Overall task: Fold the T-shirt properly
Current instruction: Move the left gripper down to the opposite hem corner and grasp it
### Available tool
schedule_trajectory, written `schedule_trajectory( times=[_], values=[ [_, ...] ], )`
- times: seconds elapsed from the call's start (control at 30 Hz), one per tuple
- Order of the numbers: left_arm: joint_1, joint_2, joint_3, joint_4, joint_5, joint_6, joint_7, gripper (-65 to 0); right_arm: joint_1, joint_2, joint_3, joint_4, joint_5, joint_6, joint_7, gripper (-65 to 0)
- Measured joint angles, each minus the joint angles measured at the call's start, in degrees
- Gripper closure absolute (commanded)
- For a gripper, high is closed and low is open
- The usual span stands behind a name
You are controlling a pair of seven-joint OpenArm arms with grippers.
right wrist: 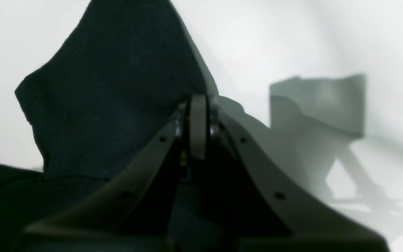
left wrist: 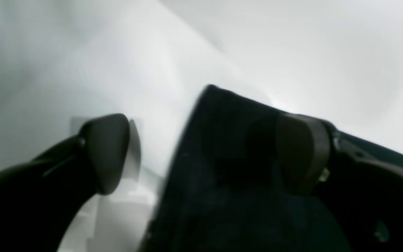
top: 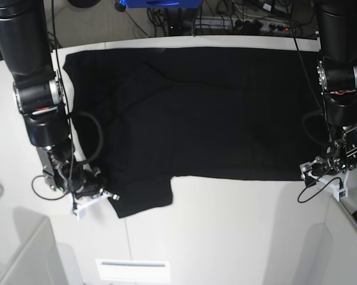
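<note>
One white table [top: 226,225] fills most of the base view, and one black T-shirt [top: 196,113] lies spread across its upper half, plain side up, with a sleeve hanging toward the lower left. Two dark arms come down the left and right edges of the frame. Cables and a power strip [top: 249,24] sit beyond the table's far edge. At lower left, the right gripper [right wrist: 198,115] has its jaws pressed together, cloth bunched just beside it. At lower right, the left gripper [left wrist: 201,154] stands spread wide, a shirt corner rising between its fingers [left wrist: 108,150].
</note>
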Motion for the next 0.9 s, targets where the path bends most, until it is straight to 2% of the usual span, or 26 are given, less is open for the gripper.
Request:
schedule_trajectory(
  times=[0.23,0.43,0.6,0.67,0.83,0.9],
  values=[
    [0.02,0.37,0.00,-0.11,0.04,0.02,-0.04,-61.7,0.00,0.00,0.00,0.02,0.00,-0.02,0.00,0.0],
    [0.20,0.46,0.24,-0.11,0.07,0.15,-0.68,-45.9,0.00,0.00,0.00,0.02,0.00,-0.02,0.00,0.0],
    [0.02,0.48,0.22,-1.46,0.09,0.17,-1.79,-36.9,-0.07,0.02,0.00,0.02,0.02,0.00,0.02,0.0],
    [-0.02,0.83,0.22,-1.62,0.09,0.20,-2.23,-28.6,-0.37,0.02,0.00,0.02,0.02,-0.02,0.04,0.0],
    [0.66,1.73,0.20,-0.98,-0.28,0.17,-3.21,-2.0,-0.68,0.04,0.00,0.02,0.15,0.02,0.17,0.0],
    [1.20,1.75,0.22,-0.13,-0.44,0.17,-3.28,0.0,-0.83,0.04,0.00,0.02,0.17,0.02,0.26,0.0]
  ],
)
